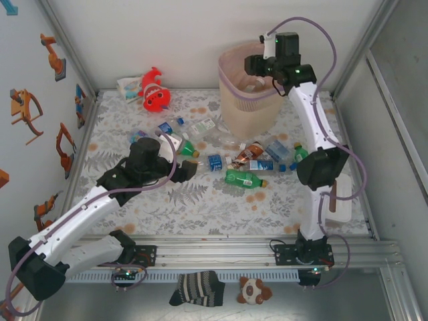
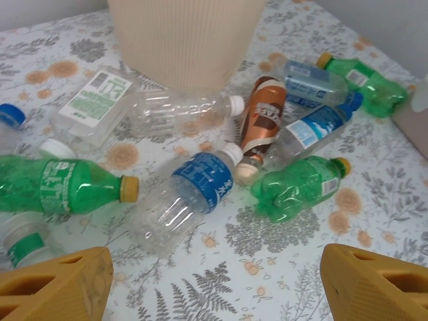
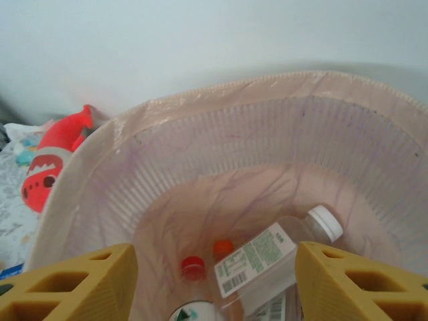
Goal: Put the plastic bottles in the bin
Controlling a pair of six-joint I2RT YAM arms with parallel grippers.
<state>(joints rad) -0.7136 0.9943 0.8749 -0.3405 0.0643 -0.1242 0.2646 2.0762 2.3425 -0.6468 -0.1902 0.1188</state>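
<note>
**Plastic bottles (image 1: 242,178) lie loose at mid-table, a few already in the bin (image 1: 247,110)**

My left pincer (image 2: 214,287) hangs wide and empty well above the flowered table (image 2: 294,267). Its yellow fingers (image 2: 57,287) sit in the bottom corners of the wrist view. Dead centre of that view lies a clear bottle with a blue label (image 2: 194,194), set on the diagonal with its white cap pointing up and to the right. A squat green bottle (image 2: 301,187) lies just right of it, and a brown bottle (image 2: 264,124) lies above the two. A longer green bottle with a yellow cap (image 2: 67,187) is at the left edge.

My right pincer (image 3: 214,281) is spread less wide and grips nothing, poised over the bin's mouth. Down at the lower right of that frame rests a clear white-capped bottle (image 3: 267,261). A red cap (image 3: 192,265) and an orange cap (image 3: 223,249) sit beside it. I take these for two more bottles, though little beyond the caps is plain.

These look empty, so I judge them very light, thin-walled and slick. Round as they are, they will likely roll at a nudge, and a hard squeeze could dent one or squirt it out of my fingers. I would take the blue-labelled one across its labelled belly, with my wrist turned so the fingers close square to its long axis. The neck is stiffer but offers too little to hold.
</note>
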